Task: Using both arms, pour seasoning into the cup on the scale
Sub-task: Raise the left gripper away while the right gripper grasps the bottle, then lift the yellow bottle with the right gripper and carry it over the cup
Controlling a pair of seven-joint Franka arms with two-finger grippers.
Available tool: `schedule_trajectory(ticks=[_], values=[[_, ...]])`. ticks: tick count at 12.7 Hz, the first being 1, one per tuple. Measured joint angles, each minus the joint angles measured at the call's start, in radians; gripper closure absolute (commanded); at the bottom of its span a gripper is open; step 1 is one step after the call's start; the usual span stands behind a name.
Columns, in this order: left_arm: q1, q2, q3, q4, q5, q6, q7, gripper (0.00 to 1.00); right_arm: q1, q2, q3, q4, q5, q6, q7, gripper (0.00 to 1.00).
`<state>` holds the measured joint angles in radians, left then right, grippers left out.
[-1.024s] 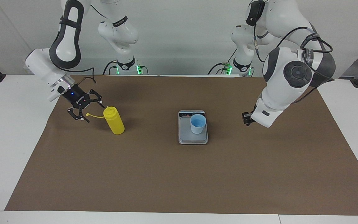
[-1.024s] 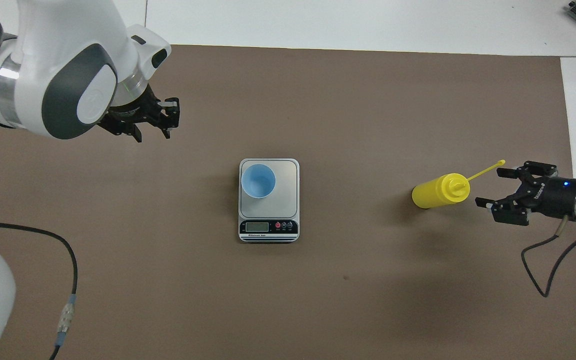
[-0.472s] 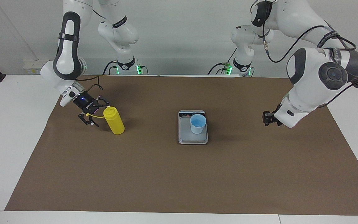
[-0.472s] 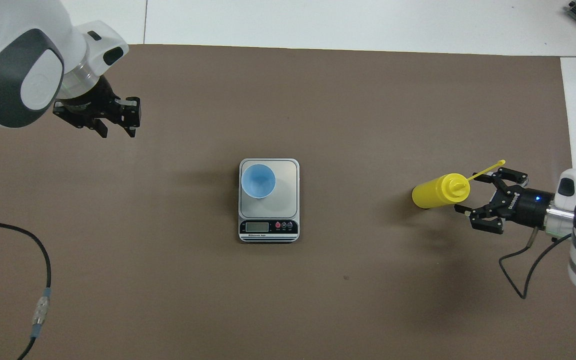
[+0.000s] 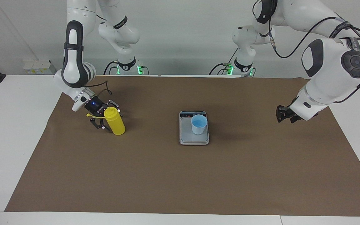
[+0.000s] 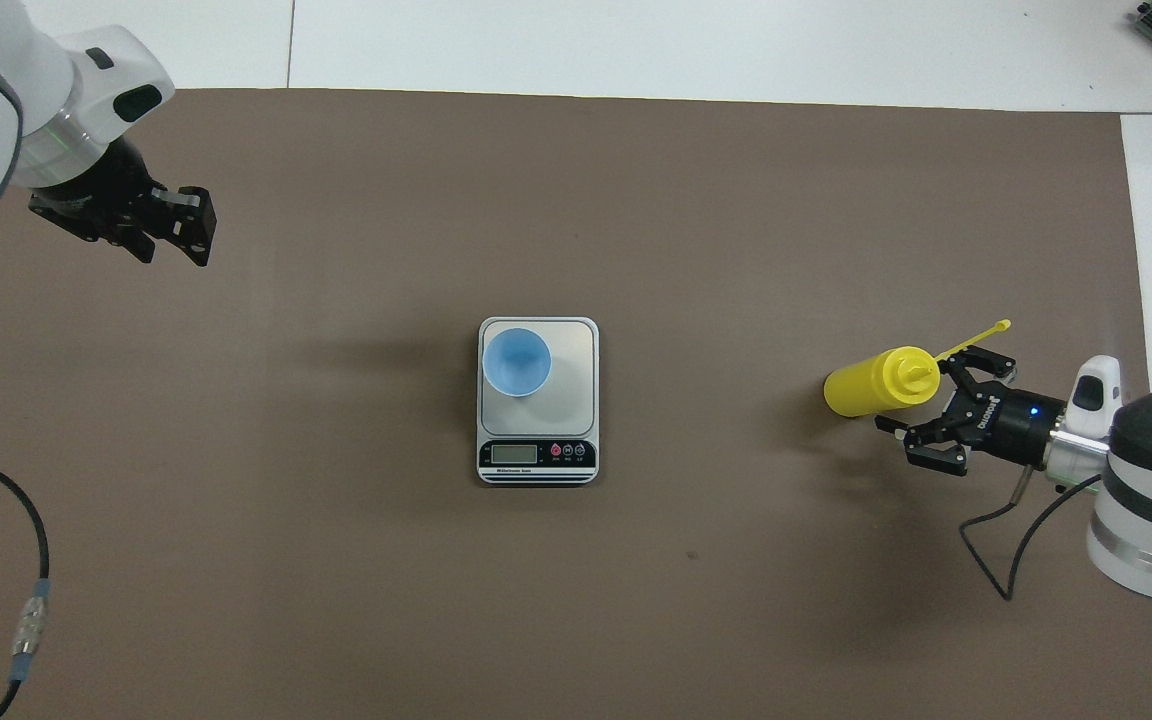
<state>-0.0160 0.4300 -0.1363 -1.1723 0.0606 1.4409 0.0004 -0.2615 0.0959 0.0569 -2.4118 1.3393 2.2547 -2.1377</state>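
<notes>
The yellow seasoning bottle (image 5: pixel 115 122) (image 6: pixel 871 383) stands upright on the brown mat toward the right arm's end, its cap strap (image 6: pixel 976 338) sticking out sideways. My right gripper (image 5: pixel 107 115) (image 6: pixel 921 408) is open and low, with a finger on each side of the bottle's upper part; I cannot tell if they touch it. The light-blue cup (image 5: pixel 198 124) (image 6: pixel 517 362) stands on the silver-grey scale (image 5: pixel 194 138) (image 6: pixel 571 385) mid-table, on the part of the plate toward the left arm's end. My left gripper (image 5: pixel 280 113) (image 6: pixel 196 226) is part open and empty, over the mat toward the left arm's end.
The brown mat (image 5: pixel 180 175) covers most of the white table. The scale's display strip (image 6: pixel 536 455) is at its end nearer the robots. A black cable (image 6: pixel 31 520) hangs by the left arm's end.
My right gripper has moved in from beside the bottle, and its open fingers now flank the bottle's top. My left gripper has drawn away from the scale toward its own end of the table.
</notes>
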Motion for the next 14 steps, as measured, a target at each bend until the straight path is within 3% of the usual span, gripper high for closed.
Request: schedule_trajectory(ticks=[2,6,7,10,14], values=[[0.012,-0.026,0.000,-0.047,0.000,0.026,0.016,0.45,0.004,0.004,0.000,0.003,0.021,0.000,-0.006,0.00],[0.029,-0.105,0.001,-0.171,0.000,0.088,0.040,0.44,0.026,0.004,0.000,0.012,0.048,0.011,-0.006,0.43],[0.031,-0.134,0.001,-0.215,0.000,0.113,0.042,0.44,0.031,0.004,0.000,0.018,0.050,0.012,-0.006,0.48],[0.044,-0.210,0.002,-0.325,0.000,0.160,0.071,0.42,0.049,0.006,0.000,0.038,0.052,0.044,-0.003,0.52],[0.057,-0.237,0.001,-0.364,0.000,0.170,0.085,0.41,0.129,0.007,0.001,0.087,0.052,0.104,0.088,0.57]])
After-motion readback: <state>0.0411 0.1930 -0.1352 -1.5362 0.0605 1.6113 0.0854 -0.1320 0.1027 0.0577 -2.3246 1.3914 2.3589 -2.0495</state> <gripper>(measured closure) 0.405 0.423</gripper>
